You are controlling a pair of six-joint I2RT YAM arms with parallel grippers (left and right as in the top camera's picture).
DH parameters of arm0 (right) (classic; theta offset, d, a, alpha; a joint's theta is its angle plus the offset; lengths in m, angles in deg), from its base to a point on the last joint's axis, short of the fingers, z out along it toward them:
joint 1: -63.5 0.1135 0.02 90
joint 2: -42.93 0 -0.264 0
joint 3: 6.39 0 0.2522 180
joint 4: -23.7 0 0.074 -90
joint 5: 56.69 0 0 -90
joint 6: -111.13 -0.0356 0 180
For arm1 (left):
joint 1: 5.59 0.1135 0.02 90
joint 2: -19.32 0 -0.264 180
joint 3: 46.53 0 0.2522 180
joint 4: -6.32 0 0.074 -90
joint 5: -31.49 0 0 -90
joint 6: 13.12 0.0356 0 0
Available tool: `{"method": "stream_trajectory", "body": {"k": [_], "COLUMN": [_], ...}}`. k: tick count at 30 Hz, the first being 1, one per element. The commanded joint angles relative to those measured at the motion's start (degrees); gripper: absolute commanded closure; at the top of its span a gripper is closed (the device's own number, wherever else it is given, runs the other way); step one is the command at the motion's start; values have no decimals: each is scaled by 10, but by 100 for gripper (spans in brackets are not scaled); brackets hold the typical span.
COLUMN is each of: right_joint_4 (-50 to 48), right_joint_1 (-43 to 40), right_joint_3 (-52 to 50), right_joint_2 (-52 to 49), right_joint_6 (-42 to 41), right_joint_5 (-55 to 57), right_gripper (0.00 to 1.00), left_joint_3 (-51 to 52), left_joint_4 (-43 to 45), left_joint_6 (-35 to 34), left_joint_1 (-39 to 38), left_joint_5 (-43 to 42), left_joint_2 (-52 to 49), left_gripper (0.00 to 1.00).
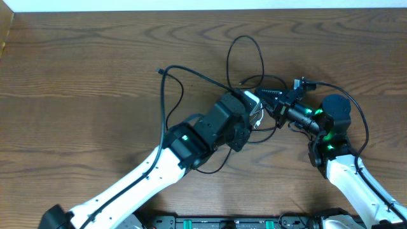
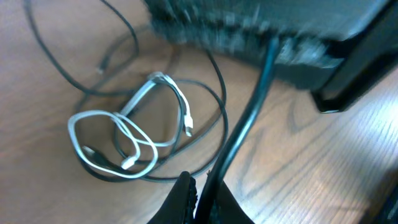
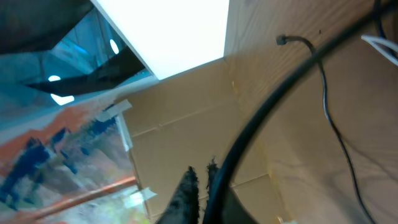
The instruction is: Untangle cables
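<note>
The black cable (image 1: 191, 71) runs across the table's middle with a loop at the back (image 1: 245, 39). The white cable (image 2: 124, 134) lies in loops on the table, crossed with thin black strands; in the overhead view only a bit of it (image 1: 257, 116) shows under the grippers. My left gripper (image 2: 200, 186) is shut on a black cable (image 2: 249, 118) that rises toward the right arm. My right gripper (image 3: 200, 177) is also shut on a black cable (image 3: 273, 106), lifted off the table. The two grippers (image 1: 254, 108) (image 1: 266, 97) meet close together over the tangle.
The wooden table (image 1: 76, 95) extends left and right of the tangle. A loose black plug end (image 1: 159, 71) lies left of centre. The right arm's body (image 2: 261, 31) hangs close over the cables. A white wall edge (image 1: 191, 5) bounds the far side.
</note>
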Motion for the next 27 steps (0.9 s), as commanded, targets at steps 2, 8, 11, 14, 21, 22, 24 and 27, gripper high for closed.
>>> {"method": "stream_trajectory", "body": {"k": [2,8,11,14,21,22,24,27], "right_joint_4": [1,1,24,62,105,106,132,209], "right_joint_1": [-1,6,17,26,34,34,33,34], "right_joint_3": [1,1,1,1,1,1,1,1], "right_joint_2": [0,0,0,0,0,0,0,0], "right_joint_6": [118,259,349,428,482,482,480,473], "right_joint_5": [33,34,32,33,40,49,78,121], "right_gripper": [79,56,41,27,24,24,22,16], "left_joint_3": [-2,-2,-2,-12,-40,-40,-40,-40], "left_joint_4": [5,15,43,67,66,61,42,-2], "left_joint_6": [3,-13,-24,-23,-23,-23,-28,-35], "left_joint_1": [20,64,87,104,124,124,124,124], "left_joint_5": [39,39,38,38,38,38,38,38], "left_joint_2": [100,172,194,205,203,203,203,203], "left_gripper": [93,93,92,93,92,92,70,34]}}
